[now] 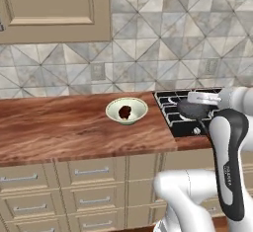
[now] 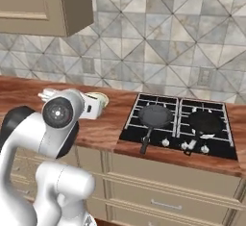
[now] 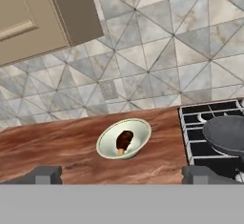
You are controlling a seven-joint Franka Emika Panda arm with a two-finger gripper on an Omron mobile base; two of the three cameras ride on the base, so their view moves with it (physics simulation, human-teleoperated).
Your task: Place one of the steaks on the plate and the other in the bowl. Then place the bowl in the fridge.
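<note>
Beside counter (image 1: 59, 127) bowl (image 1: 112, 110) with steak (image 1: 125, 111): pan (image 2: 154, 116).

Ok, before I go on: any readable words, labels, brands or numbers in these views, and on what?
Arm: a small vertical marking on the dark forearm cover, too blurred to read.
Bowl, steak, pan, stove, counter: no text at all.

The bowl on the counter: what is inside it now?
One steak lies inside the bowl, a dark piece with a tan edge, near its middle. The bowl's floor under the steak is covered, so nothing can be said of that spot.
</note>
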